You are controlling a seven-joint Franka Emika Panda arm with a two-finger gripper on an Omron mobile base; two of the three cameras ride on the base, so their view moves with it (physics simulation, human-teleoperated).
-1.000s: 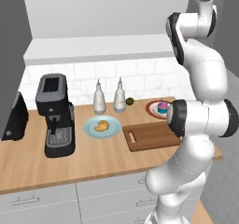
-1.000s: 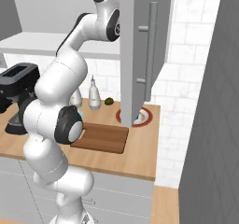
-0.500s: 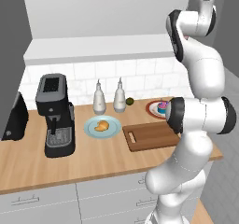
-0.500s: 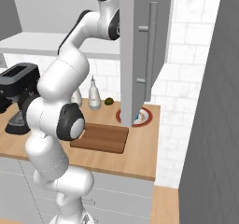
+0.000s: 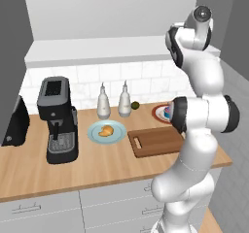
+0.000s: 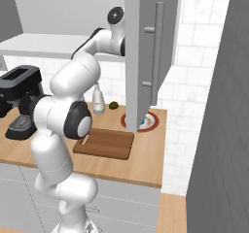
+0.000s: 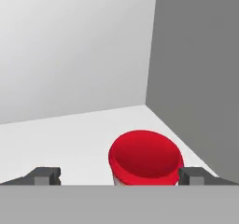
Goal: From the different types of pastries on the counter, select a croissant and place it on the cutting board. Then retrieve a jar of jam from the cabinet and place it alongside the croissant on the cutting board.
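Red lid fills the low centre of my hand view: the jar of jam [image 7: 145, 158] sits on the pale cabinet [image 7: 70, 129] shelf, close to the dark grey side panel at 3 o'clock. My gripper [image 7: 119, 176] has its two dark fingertips [image 7: 44, 175] spread wide, one at 9 o'clock of the jar and well apart from it, the other just beside the lid at 3 o'clock. Nothing is pinched between them; the jar stands free, nearer the right tip.

From the left base view, I see the arm reaching up toward the wall unit. Below it the croissant [image 5: 105, 130] lies on its pale blue plate [image 5: 93, 135], not on the cutting board [image 5: 158, 141], which lies bare just beside the plate at 3 o'clock on the counter [image 5: 97, 164]. Two white bottles [image 5: 103, 102] stand at 12 o'clock of the plate, and a black coffee machine [image 5: 58, 118] at 9 o'clock.
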